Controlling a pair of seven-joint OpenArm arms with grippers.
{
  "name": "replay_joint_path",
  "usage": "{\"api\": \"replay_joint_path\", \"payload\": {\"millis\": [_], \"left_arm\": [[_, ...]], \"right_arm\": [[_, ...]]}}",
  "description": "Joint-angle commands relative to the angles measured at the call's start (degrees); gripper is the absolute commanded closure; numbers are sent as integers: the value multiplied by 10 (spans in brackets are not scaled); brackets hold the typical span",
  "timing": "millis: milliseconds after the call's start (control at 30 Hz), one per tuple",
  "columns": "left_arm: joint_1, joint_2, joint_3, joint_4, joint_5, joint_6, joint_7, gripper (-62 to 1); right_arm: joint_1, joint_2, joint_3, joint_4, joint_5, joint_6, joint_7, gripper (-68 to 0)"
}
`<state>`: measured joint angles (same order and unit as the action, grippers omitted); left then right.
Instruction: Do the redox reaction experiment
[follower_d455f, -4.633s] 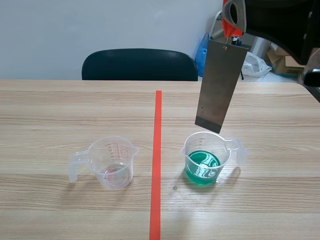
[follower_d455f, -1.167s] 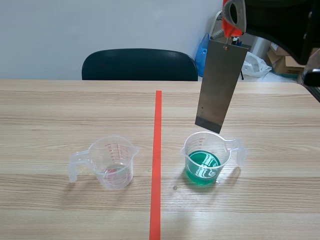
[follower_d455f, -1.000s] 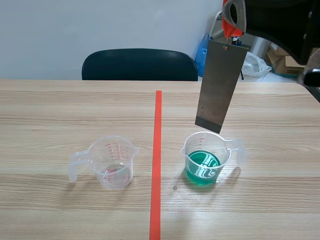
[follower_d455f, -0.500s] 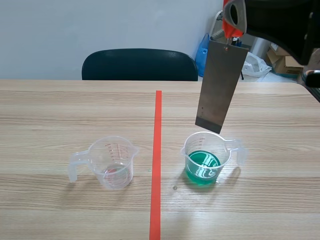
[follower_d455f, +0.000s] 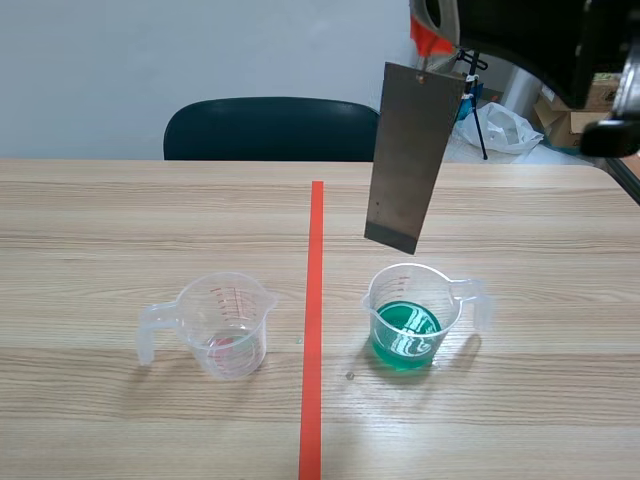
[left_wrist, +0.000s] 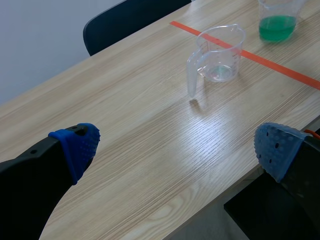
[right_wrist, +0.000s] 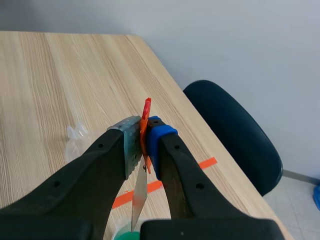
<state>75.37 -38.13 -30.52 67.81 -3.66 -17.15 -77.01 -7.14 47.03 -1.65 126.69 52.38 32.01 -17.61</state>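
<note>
Raised and swung toward the orange-red tape line in the last half second: metal plate | lower edge now higher above the beaker of green liquid, over its tape-side half instead of its middle | shifted the same way with it: right gripper

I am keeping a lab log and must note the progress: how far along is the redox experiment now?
Done: the right gripper is shut on the orange-red clip that carries the metal plate. In hand: the plate hangs above the cup of green liquid, not touching it. Left: carrying the plate away from the green liquid. The left gripper is open; the second cup stands apart.
</note>
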Motion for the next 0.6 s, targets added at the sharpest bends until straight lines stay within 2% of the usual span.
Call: {"api": "replay_joint_path", "payload": {"millis": [0,267,333,567], "left_arm": [[1,2,-4,1,-3,-1,-12,-623],[1,2,-4,1,-3,-1,-12,-623],[1,2,-4,1,-3,-1,-12,-623],[1,2,-4,1,-3,-1,-12,-623]], "right_arm": [[22,4,-12,2,8,-3,3,-6],[122,-6,-119,-10,8,-16,3,-6],[148,-15,-148,-21,7,-24,3,-6],[236,-57,-241,-67,7,-24,-9,-6]]}}
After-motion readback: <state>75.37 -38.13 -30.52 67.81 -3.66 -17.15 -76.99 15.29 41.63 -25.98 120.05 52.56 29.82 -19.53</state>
